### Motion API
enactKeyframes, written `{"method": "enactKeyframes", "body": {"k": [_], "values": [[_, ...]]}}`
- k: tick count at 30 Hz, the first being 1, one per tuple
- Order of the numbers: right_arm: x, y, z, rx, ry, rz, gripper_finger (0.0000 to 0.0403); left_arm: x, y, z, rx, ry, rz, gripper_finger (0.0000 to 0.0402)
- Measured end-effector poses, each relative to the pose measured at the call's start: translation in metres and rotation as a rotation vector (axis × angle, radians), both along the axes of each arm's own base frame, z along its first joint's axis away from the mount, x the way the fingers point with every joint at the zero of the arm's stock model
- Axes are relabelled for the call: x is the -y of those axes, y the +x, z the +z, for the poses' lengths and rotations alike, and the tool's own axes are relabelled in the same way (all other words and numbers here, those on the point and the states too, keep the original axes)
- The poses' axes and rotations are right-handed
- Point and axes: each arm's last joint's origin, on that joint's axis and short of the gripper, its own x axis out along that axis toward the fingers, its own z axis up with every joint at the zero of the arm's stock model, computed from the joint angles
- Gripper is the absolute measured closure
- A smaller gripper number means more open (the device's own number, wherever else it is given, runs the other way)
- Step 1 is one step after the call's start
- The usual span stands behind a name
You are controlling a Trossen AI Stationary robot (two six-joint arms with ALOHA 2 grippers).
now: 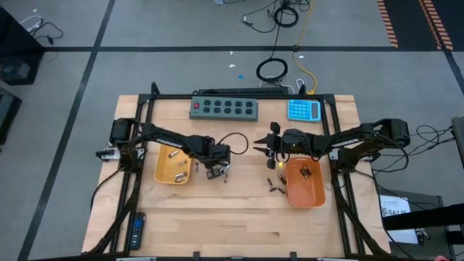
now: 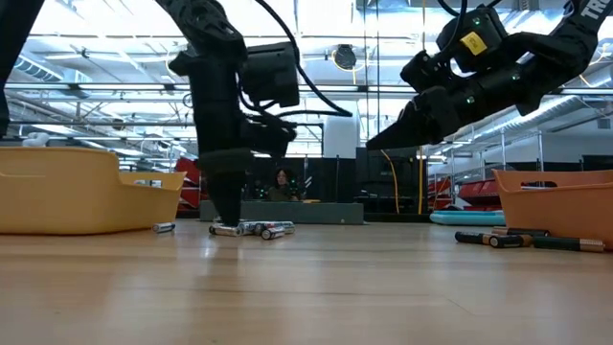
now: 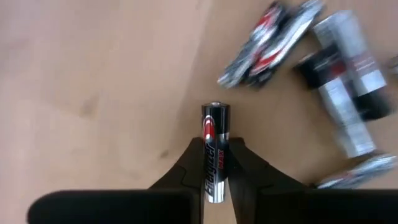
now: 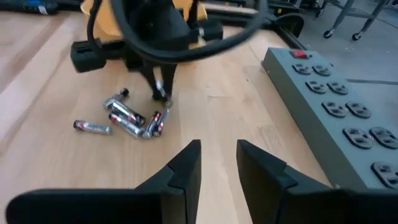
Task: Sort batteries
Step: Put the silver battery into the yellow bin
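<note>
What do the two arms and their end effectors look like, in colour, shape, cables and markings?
Both arms are dark, almost black, built of jointed segments with black cables looping along them. The left end effector and the right end effector each have two black, wedge-shaped fingers. The right arm carries a yellow label, small green lights and white lettering.

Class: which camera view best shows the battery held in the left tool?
The left wrist view: the battery fills the centre, label readable, between the left tool's fingers. The high and low views show only the arm over the pile; the right wrist view shows it tiny.
</note>
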Motion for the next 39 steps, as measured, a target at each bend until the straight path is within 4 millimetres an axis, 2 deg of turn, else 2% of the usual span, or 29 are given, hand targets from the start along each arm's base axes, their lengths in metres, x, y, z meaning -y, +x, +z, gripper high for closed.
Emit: {"method": "enactKeyframes", "body": {"k": [3,6,11,13,15,18,22,28,30,35,39], "values": [[-0.003,-0.001,-0.002,-0.026,-0.011,-0.026,0.0310,0.008,-0.005,0.016,-0.041,0.077,-0.022,0.0358],[-0.006,-0.001,-0.004,-0.051,-0.018,-0.041,0.0310,0.014,-0.004,0.045,-0.019,0.105,-0.020,0.0358],[-0.011,-0.001,-0.005,-0.056,-0.009,-0.030,0.0310,0.023,-0.016,0.088,-0.073,0.069,0.019,0.0358],[-0.012,-0.001,-0.005,-0.058,-0.018,-0.043,0.0310,0.025,-0.028,0.097,-0.134,0.021,0.061,0.0358],[-0.014,-0.001,-0.006,-0.068,-0.026,-0.053,0.0310,0.026,-0.040,0.095,-0.214,-0.011,0.105,0.0358],[-0.017,-0.001,-0.006,-0.073,-0.026,-0.043,0.0310,0.026,-0.062,0.082,-0.272,-0.016,0.125,0.0358],[-0.022,-0.001,-0.006,-0.072,-0.026,-0.023,0.0310,0.024,-0.091,0.053,-0.245,-0.056,0.146,0.0358],[-0.023,0.000,-0.004,-0.046,-0.024,-0.017,0.0310,0.015,-0.123,0.033,-0.197,-0.086,0.223,0.0358],[-0.023,0.000,-0.004,-0.042,-0.024,-0.017,0.0310,0.014,-0.127,0.032,-0.190,-0.087,0.248,0.0337],[-0.023,0.000,-0.004,-0.041,-0.021,-0.020,0.0310,0.014,-0.123,0.038,-0.160,-0.080,0.249,0.0244],[-0.023,0.000,-0.004,-0.041,-0.017,-0.021,0.0310,0.012,-0.119,0.057,-0.176,0.034,0.241,0.0218]]}}
